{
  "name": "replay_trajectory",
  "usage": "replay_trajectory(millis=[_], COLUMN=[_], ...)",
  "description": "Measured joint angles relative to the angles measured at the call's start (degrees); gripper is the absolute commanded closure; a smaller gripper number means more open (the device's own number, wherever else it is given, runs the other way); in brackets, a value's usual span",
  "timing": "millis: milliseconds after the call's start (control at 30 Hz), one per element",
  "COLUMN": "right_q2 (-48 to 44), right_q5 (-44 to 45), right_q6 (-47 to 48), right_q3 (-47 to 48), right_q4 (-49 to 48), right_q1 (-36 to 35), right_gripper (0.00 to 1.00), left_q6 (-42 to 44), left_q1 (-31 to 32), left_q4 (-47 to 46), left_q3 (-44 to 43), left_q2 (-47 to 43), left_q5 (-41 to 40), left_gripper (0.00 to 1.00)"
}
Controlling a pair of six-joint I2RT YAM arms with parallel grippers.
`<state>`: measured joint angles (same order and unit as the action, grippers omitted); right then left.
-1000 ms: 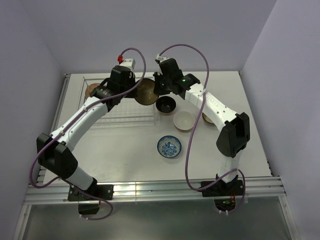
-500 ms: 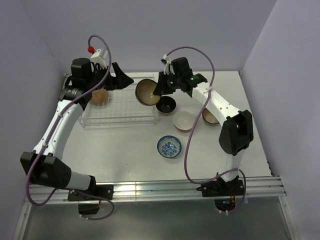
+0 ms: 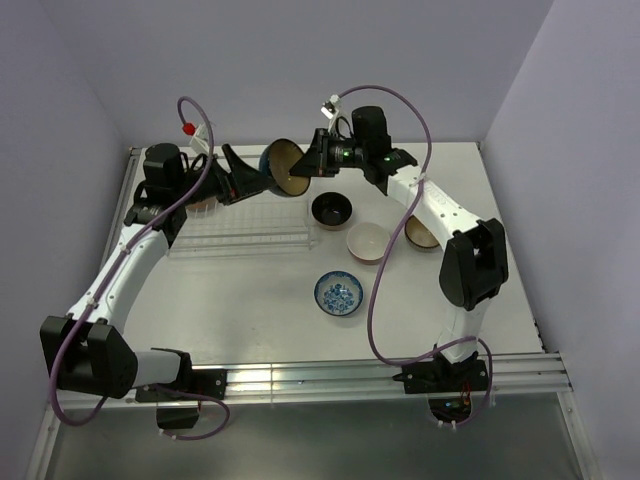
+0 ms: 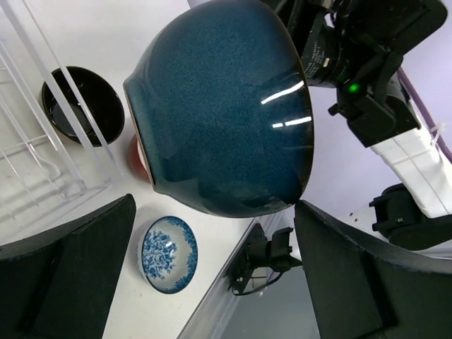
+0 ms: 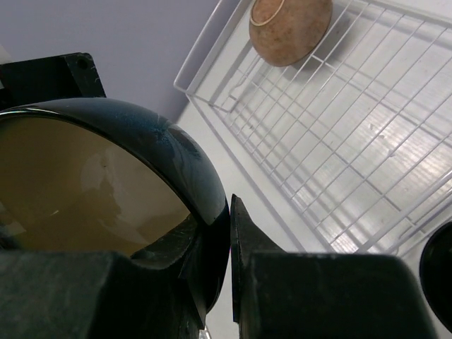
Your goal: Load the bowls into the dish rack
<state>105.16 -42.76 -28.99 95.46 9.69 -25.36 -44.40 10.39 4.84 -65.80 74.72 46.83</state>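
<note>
My right gripper [image 3: 306, 164] is shut on the rim of a bowl [image 3: 283, 166] that is dark blue outside and tan inside, held tipped on its side in the air above the right end of the dish rack [image 3: 262, 238]. In the right wrist view the bowl's [image 5: 92, 191] rim is pinched between the right gripper's [image 5: 230, 244] fingers. My left gripper [image 3: 250, 175] is open just left of it, facing the bowl's [image 4: 226, 113] dark outer side with its fingers [image 4: 367, 282] spread wide. A tan bowl [image 5: 289, 28] lies in the rack [image 5: 339, 162].
On the table right of the rack sit a black bowl [image 3: 331, 210], a white bowl with a red outside [image 3: 367, 242], a blue-and-white patterned bowl [image 3: 339, 293], and a tan bowl [image 3: 421, 236] partly behind the right arm. Walls close in on the table's sides.
The left gripper let go of the dark blue bowl, opened wide and rose. The right gripper kept the bowl and raised it up and left, tipping it.
</note>
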Motion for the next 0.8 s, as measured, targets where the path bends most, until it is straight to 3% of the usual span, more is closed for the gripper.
replay_trajectory(millis=[533, 800], right_q2=[0.2, 0.2], right_q5=[-1.4, -0.3], right_q6=[-2.2, -1.9], right_q3=[-2.1, -2.0], right_q4=[-1.3, -1.0], right_q1=[-1.8, -2.4], right_gripper=[1.00, 1.00], left_q6=[-6.3, -6.3], left_q1=[-0.1, -0.3], left_q4=[-9.0, -8.9], left_q3=[4.3, 4.5], left_q2=[-2.4, -2.4], left_q5=[-2.0, -2.7], left_gripper=[0.01, 0.08])
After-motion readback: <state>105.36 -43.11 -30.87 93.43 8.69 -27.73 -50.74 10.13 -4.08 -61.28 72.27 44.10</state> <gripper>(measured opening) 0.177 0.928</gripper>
